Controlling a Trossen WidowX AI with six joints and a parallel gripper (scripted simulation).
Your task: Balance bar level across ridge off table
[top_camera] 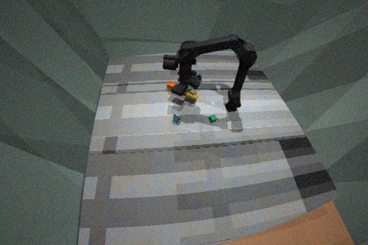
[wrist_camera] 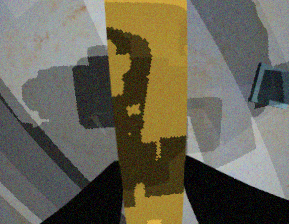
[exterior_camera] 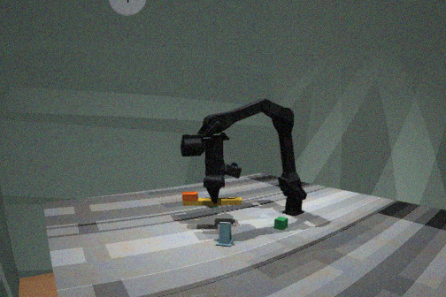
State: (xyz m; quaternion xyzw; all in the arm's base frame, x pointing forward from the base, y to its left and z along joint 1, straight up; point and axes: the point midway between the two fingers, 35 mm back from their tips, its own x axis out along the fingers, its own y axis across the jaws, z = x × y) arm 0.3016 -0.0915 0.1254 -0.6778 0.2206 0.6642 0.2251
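Observation:
The yellow bar is held above the table, roughly level in the exterior view, with its shadow apart below it. An orange block sits on its left end. My gripper points down and is shut on the bar between the orange block and the free end. The blue-grey ridge stands on the table nearer the top and exterior views, apart from the bar. It shows partly at the right edge of the wrist view.
A small green cube lies on the table to the right of the ridge. The arm's base stands farther right, behind the cube. Patchy shadows and stripes cover the table.

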